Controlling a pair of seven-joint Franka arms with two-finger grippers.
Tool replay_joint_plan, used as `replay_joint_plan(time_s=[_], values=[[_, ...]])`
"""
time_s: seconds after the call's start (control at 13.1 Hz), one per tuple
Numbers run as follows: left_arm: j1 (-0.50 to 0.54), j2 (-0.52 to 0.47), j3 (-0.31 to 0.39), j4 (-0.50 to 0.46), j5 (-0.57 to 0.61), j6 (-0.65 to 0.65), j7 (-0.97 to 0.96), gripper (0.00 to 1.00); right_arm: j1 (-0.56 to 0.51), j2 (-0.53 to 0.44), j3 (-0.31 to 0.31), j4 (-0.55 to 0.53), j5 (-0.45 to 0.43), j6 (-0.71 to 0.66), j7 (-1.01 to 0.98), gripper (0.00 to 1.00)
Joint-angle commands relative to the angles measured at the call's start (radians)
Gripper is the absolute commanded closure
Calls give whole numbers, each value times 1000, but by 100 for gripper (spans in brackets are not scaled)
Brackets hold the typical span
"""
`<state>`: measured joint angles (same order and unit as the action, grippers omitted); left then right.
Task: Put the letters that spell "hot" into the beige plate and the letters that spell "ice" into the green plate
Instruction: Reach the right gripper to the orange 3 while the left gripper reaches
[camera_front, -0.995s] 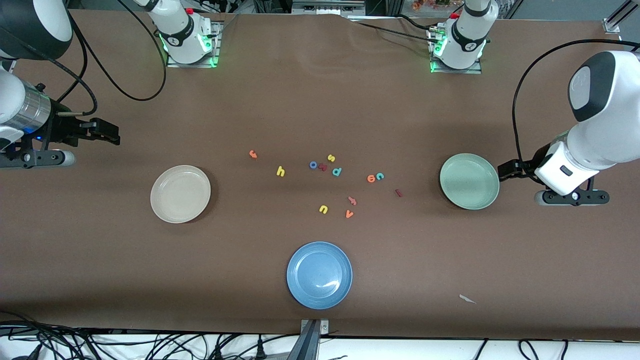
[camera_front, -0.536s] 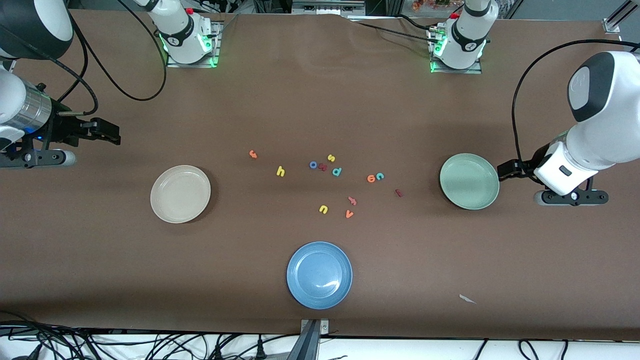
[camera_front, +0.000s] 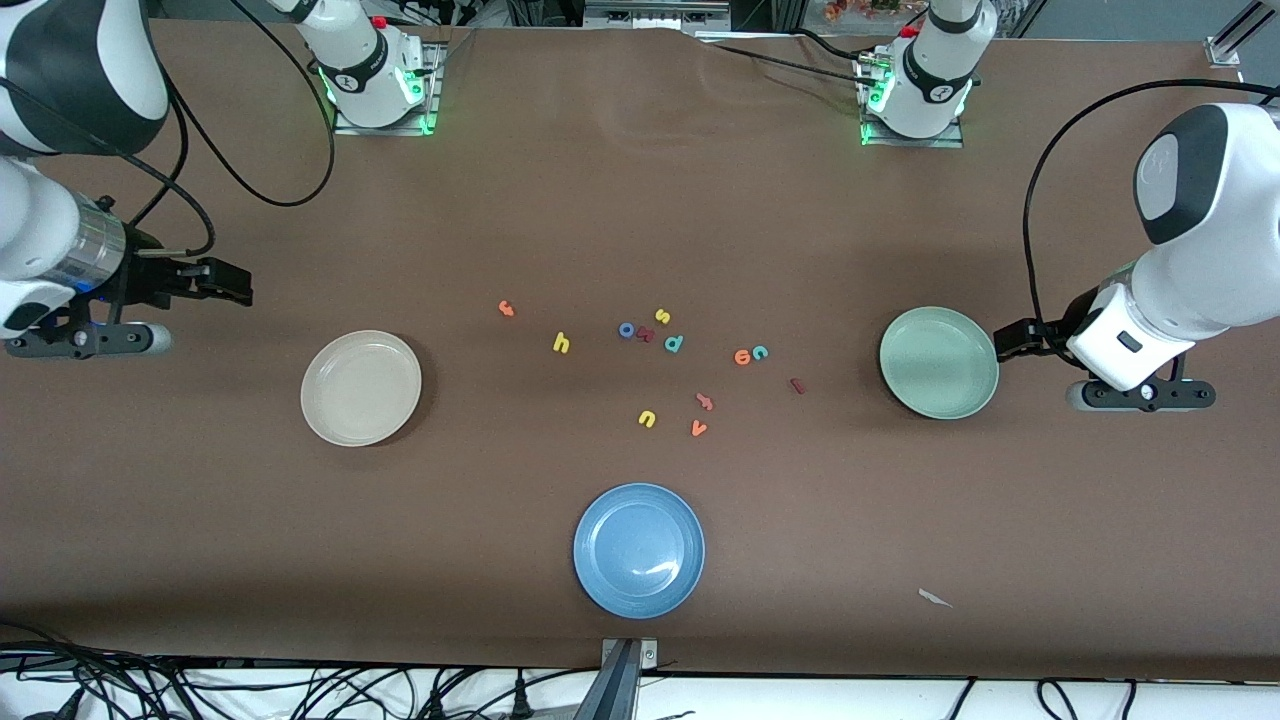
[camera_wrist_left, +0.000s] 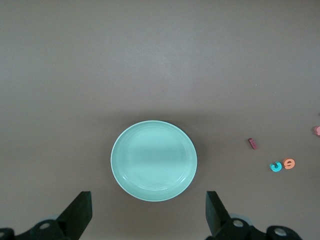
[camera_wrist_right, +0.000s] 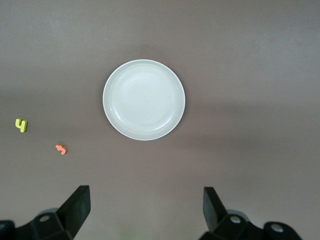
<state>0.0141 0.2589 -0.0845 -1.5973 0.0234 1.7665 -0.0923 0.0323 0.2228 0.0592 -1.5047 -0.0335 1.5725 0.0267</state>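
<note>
The beige plate (camera_front: 361, 387) (camera_wrist_right: 144, 100) lies empty toward the right arm's end, and the green plate (camera_front: 939, 362) (camera_wrist_left: 154, 161) lies empty toward the left arm's end. Between them lie the yellow h (camera_front: 561, 343) (camera_wrist_right: 21, 125), blue o (camera_front: 626, 330), orange t (camera_front: 506, 308) (camera_wrist_right: 61, 149), dark red i (camera_front: 797, 385) (camera_wrist_left: 252, 143), teal c (camera_front: 760, 351) (camera_wrist_left: 275, 167) and orange e (camera_front: 742, 357) (camera_wrist_left: 288, 163). My right gripper (camera_front: 225, 283) (camera_wrist_right: 145, 212) hangs open and empty beside the beige plate. My left gripper (camera_front: 1010, 340) (camera_wrist_left: 149, 220) hangs open and empty beside the green plate.
A blue plate (camera_front: 639, 550) sits near the table's front edge. Other letters lie among the task's own: yellow s (camera_front: 662, 316), teal p (camera_front: 674, 344), a chunky red letter (camera_front: 646, 335), yellow u (camera_front: 647, 418), orange v (camera_front: 699, 428) and a pink one (camera_front: 705, 402).
My right arm has shifted a little toward the beige plate, its gripper still open. The left arm has barely moved. No letter has moved.
</note>
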Motion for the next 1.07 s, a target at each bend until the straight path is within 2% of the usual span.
replay_joint_plan(time_s=[0.0,0.46,0.69,0.92,0.99], values=[[3,-18,-1,-21,-14,11,22,0,29,23,7,-3,-9,-20,12,0],[3,-20,-1,-27,-14,11,22,0,96,21,7,5,1,-28,62,0],[0,-18,-1,-27,-16,13,22,0,109,18,5,-3,87,-20,73,0],[-11,-17,-6,-27,-29,13,5,0,153,3,7,-41,102,-9,73,0],[-14,-15,-8,-29,-31,11,-3,0,155,-14,8,-83,139,24,75,0]])
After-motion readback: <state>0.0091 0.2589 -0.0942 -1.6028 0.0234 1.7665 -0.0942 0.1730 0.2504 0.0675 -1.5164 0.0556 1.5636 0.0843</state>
